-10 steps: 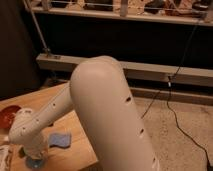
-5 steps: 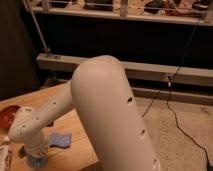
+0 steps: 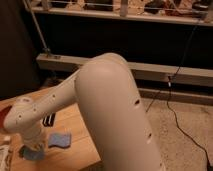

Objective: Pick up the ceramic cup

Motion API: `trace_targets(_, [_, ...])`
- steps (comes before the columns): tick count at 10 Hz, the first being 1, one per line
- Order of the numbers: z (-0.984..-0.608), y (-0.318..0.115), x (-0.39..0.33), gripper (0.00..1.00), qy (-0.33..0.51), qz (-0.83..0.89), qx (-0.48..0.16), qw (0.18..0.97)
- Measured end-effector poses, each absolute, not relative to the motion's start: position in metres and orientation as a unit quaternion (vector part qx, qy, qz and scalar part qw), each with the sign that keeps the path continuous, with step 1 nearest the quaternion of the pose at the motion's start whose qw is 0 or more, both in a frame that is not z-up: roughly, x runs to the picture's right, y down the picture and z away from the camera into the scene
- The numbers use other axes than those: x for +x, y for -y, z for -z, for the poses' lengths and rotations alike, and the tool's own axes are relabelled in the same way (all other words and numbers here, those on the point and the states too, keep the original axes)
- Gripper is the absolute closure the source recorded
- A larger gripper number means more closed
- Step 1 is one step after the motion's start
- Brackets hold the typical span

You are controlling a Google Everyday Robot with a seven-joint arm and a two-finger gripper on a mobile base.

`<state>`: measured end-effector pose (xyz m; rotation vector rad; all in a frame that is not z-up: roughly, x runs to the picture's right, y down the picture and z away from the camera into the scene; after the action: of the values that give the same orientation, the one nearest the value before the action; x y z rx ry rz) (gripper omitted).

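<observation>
The ceramic cup (image 3: 30, 154) is a small light blue-grey round shape held in my gripper above the wooden table (image 3: 75, 150) at the lower left. It is partly hidden by my wrist. My gripper (image 3: 34, 143) hangs from the white arm (image 3: 107, 110) and points straight down onto the cup, at its rim. The arm hides how the gripper sits against the cup.
A flat blue sponge (image 3: 60, 139) lies just right of the cup. The orange-red bowl (image 3: 4, 118) shows at the left edge. A dark object (image 3: 49, 119) lies behind the sponge, and a white item (image 3: 5, 156) is at the bottom left. The table edge runs down to the right, with cables on the floor (image 3: 180, 125).
</observation>
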<state>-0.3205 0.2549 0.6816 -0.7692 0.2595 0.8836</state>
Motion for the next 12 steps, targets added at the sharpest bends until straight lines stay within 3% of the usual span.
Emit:
trace_targets(6, [-0.684,-0.158,-0.295,1.00,-0.079,-0.496,-0.315,0.806])
trace_targets(12, [-0.688,-0.144,-0.280,1.00,-0.091,-0.530,-0.302,0.787])
